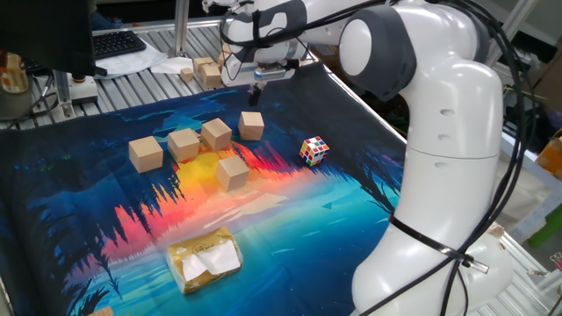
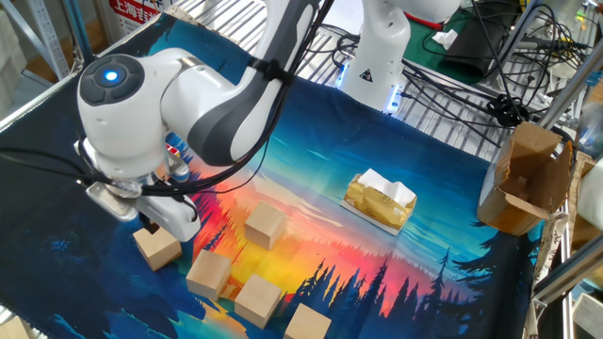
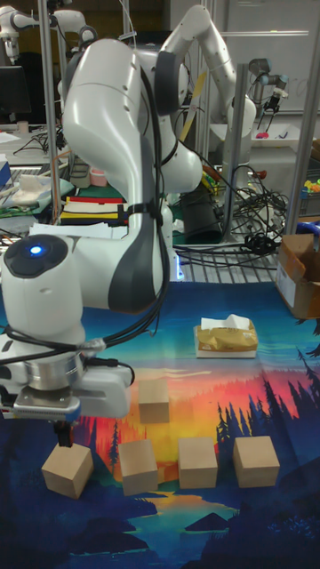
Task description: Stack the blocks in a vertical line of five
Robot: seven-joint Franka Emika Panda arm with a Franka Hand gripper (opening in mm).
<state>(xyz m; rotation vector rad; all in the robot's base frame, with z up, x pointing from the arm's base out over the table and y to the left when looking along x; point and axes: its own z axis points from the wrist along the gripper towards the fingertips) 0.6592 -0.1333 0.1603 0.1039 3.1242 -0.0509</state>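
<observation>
Five light-tan wooden blocks lie on the printed mat. Four form a row: (image 1: 250, 125), (image 1: 217, 134), (image 1: 183, 144), (image 1: 146, 153). The fifth block (image 1: 233, 171) lies just in front of the row. The tall fixed view shows the row as (image 3: 67, 469), (image 3: 138, 466), (image 3: 198, 461), (image 3: 256, 460), with the fifth block (image 3: 154, 400) behind. My gripper (image 1: 257, 92) points down, hanging a little above the end block (image 2: 157, 248). In the tall view the gripper (image 3: 62, 434) appears only as one narrow dark tip, so the gap between the jaws is not visible. Nothing is held.
A multicoloured puzzle cube (image 1: 314, 150) sits right of the row. A yellowish wrapped packet (image 1: 205, 259) lies near the mat's front. More wooden pieces (image 1: 208, 72) rest off the mat behind the gripper. A cardboard box (image 2: 521, 184) stands at the table's side.
</observation>
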